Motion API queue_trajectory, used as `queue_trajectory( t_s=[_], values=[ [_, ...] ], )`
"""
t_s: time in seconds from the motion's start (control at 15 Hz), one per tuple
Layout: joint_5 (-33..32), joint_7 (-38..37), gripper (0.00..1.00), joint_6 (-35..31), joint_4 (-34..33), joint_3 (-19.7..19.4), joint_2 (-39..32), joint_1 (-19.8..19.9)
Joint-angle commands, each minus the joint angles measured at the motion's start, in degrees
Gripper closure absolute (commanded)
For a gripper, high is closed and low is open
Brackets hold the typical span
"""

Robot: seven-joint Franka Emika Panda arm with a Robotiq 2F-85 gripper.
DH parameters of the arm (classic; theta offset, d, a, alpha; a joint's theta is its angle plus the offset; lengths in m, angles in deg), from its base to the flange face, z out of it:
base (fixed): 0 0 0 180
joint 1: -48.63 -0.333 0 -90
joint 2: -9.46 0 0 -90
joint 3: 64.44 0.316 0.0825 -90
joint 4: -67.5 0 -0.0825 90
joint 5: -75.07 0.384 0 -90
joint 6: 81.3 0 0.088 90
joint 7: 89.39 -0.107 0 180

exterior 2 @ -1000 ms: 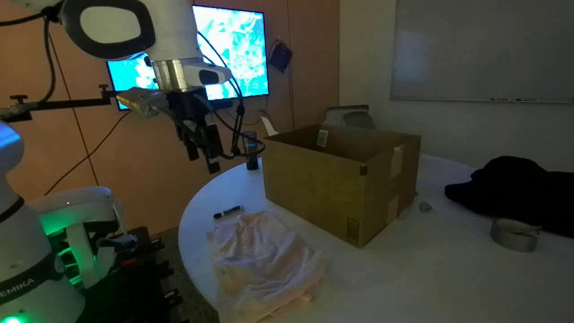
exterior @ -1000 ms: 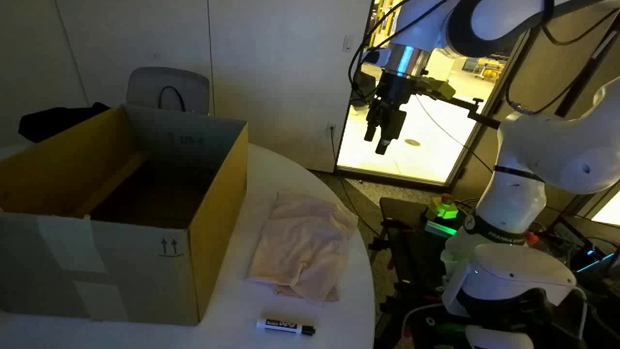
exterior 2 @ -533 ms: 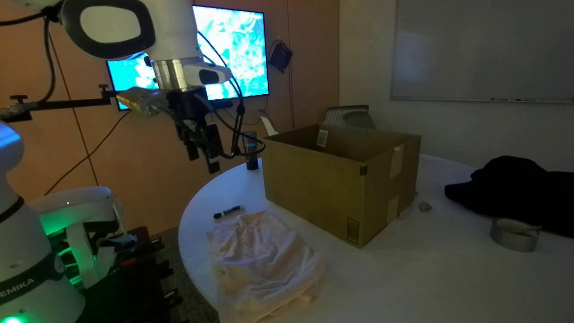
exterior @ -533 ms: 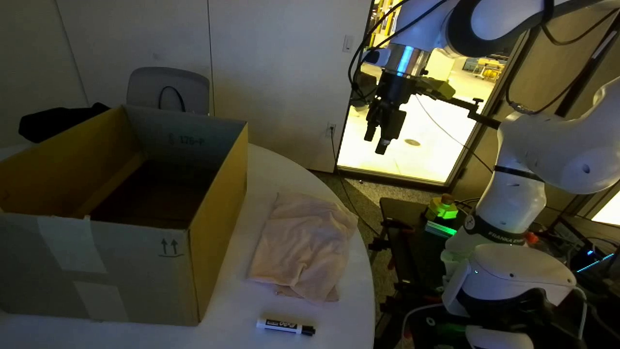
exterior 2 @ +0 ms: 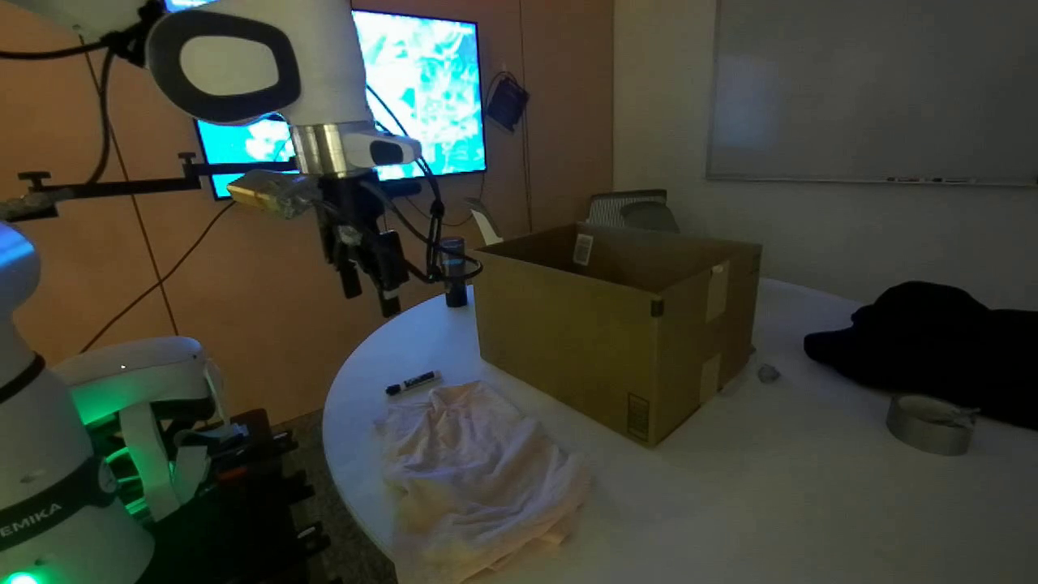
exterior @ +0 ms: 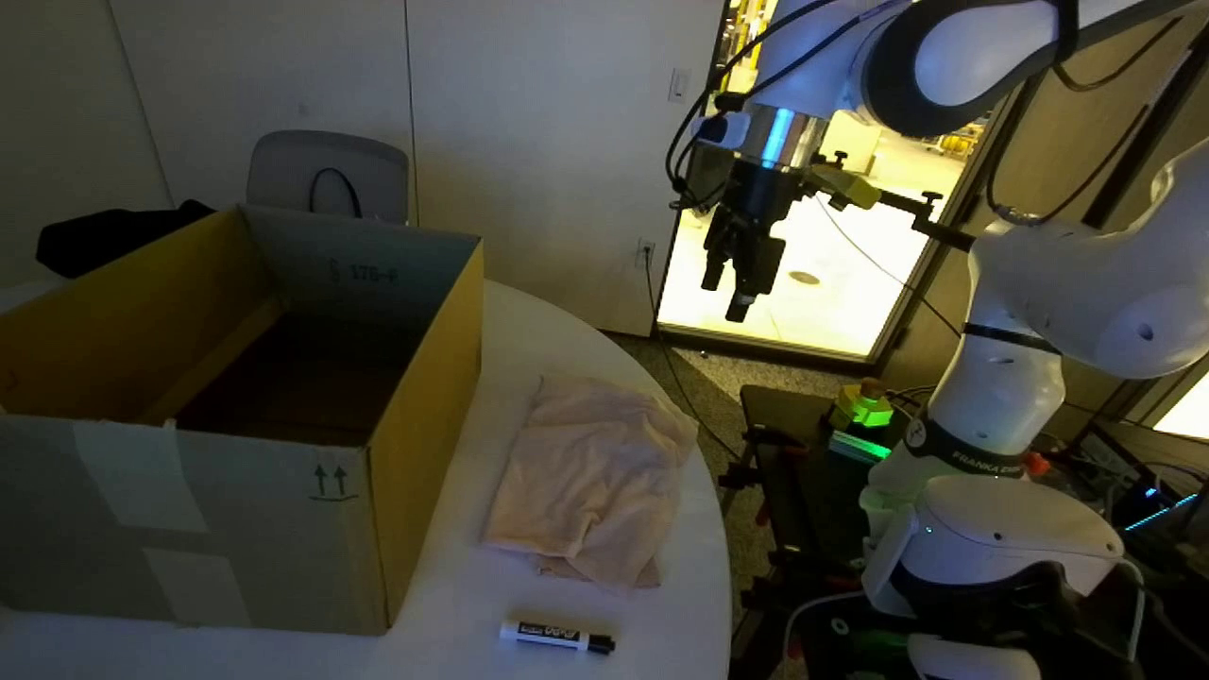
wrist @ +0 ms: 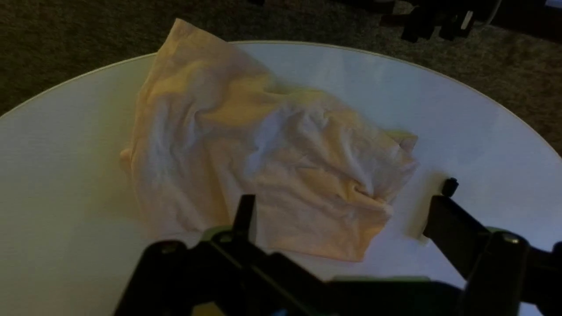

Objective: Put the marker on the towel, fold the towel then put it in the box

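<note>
The marker (exterior: 557,637) lies on the white table beside the towel, not touching it. In the wrist view only the marker's black cap (wrist: 450,187) and a bit of its pale end show; a finger covers the rest. Spread wrinkled on the table is the pale pink towel (exterior 2: 478,478), one corner reaching past the table edge in the wrist view (wrist: 263,153). The large cardboard box (exterior: 189,529) stands beside it with its top open. High above the table, my gripper (wrist: 343,199) is open, nothing between its fingers; both exterior views show it pointing down.
The round table (exterior 2: 730,511) has its curved edge close to the towel. A dark bottle (exterior 2: 454,280) stands beside the box. A tape roll (exterior 2: 931,426) and a black cloth heap (exterior 2: 924,349) lie on the box's far side. A chair (exterior: 326,175) is behind the table.
In the last half second my gripper has shifted slightly lower and a little toward the table. The towel, marker and box have stayed in place.
</note>
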Motion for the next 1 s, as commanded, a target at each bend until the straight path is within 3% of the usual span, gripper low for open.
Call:
queue_trajectory(
  t_s=[0.0,0.47,0.93],
  values=[
    [1.2,-3.0,0.00,-7.6,-0.1,4.6,-6.8,-4.1],
    [4.0,-5.2,0.00,-20.7,-2.8,11.4,-22.5,-11.9],
    [10.4,-3.4,0.00,-24.9,-7.8,17.6,-34.0,-17.2]
  ],
)
